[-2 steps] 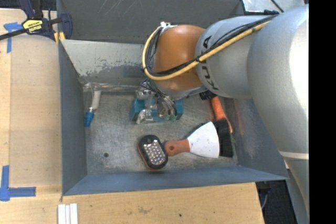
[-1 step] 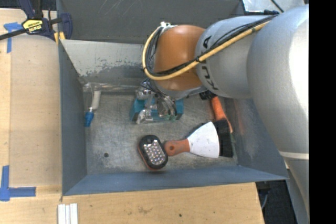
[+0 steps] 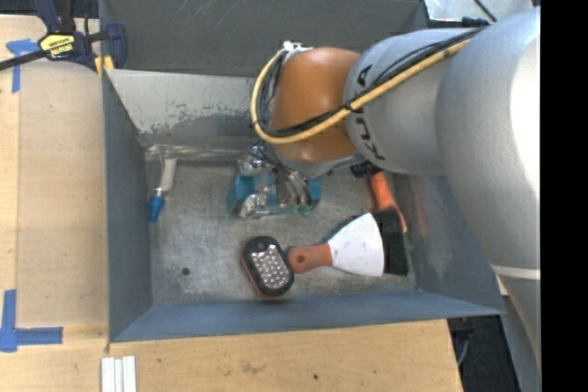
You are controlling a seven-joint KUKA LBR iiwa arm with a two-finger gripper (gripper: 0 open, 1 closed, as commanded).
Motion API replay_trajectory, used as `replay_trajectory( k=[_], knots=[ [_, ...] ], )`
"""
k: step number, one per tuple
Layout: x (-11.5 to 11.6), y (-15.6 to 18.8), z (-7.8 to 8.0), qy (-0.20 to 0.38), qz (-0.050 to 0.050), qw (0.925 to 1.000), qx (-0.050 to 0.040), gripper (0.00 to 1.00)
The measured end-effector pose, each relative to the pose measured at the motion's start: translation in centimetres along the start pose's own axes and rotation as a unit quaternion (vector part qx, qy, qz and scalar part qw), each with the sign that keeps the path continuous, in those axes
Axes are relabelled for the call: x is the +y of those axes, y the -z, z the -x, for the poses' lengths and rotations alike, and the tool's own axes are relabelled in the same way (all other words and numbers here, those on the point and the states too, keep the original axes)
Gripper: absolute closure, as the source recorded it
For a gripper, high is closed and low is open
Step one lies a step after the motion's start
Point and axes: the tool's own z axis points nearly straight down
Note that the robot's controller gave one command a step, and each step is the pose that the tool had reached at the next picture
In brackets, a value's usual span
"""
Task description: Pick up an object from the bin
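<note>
My gripper (image 3: 272,190) hangs low in the middle of the bin, right over a teal-blue block-shaped thing (image 3: 242,187) whose edges stick out to its left and right. In front of it, toward the near wall, lies a black oval flashlight (image 3: 266,267) with a grid of small LEDs. Beside the flashlight is a white scraper (image 3: 358,247) with an orange handle pointing left.
A black brush with an orange handle (image 3: 382,195) lies along the right wall. At the left, a clear tube-like tool with a blue tip (image 3: 160,194) rests near the back corner. The arm and its orange cover hang over the bin's back right.
</note>
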Motion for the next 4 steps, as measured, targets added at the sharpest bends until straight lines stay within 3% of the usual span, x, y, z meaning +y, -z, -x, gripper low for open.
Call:
replay_trajectory(
  k=[4],
  knots=[
    [0.00, 0.00, 0.00, -0.001, 0.000, 1.0000, 0.0000, 1.00]
  ],
)
